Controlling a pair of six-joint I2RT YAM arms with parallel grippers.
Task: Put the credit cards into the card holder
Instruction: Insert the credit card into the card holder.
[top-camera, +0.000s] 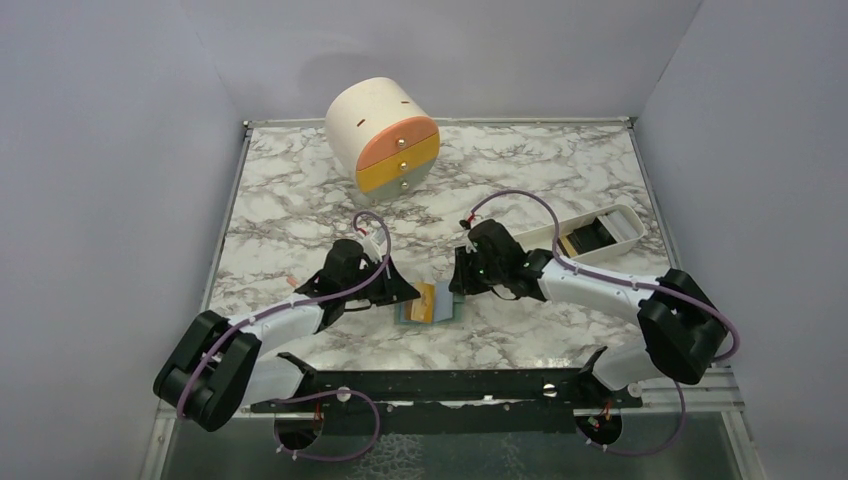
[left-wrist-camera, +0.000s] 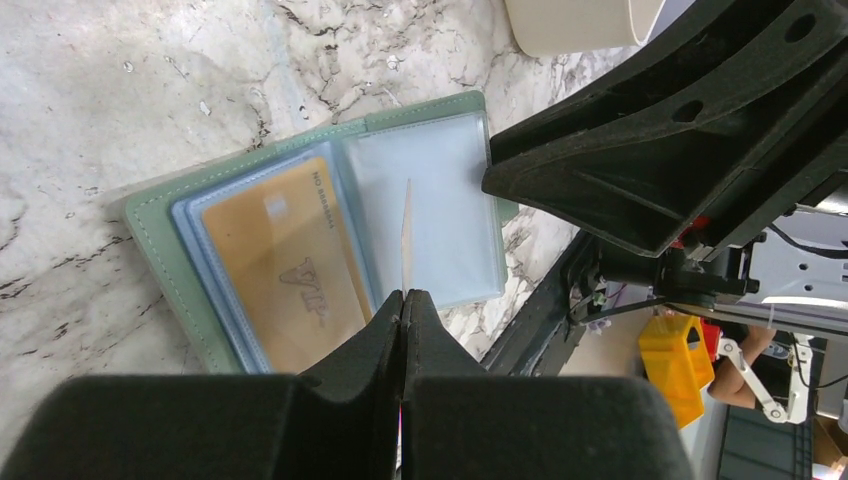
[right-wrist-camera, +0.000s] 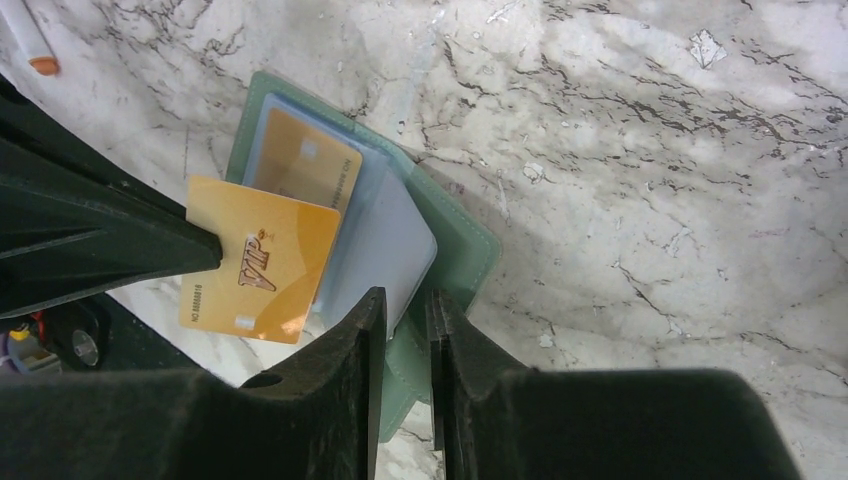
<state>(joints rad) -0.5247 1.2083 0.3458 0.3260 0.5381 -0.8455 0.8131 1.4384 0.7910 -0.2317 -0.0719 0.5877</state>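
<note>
Credit card (left-wrist-camera: 406, 235) edge-on in left end effector (left-wrist-camera: 404, 294)

**Lighting:** bright, even and diffuse, supplied from overhead.

**Shadows:** soft ones are cast on the marble table (top-camera: 560, 170) under the cream cylinder (top-camera: 375, 120) and both arms. A darker band is thrown beside the card holder (right-wrist-camera: 465, 250).

**Glare:** a pale sheen is carried by the holder's clear sleeves. The edge of the credit card (left-wrist-camera: 406, 235) is rendered as a thin bright line.

**Focus:** the left gripper (left-wrist-camera: 403, 300) and right gripper (right-wrist-camera: 405, 305) are blurred at close range, while the marble veins are kept sharp. The overhead view is slightly soft.
</note>
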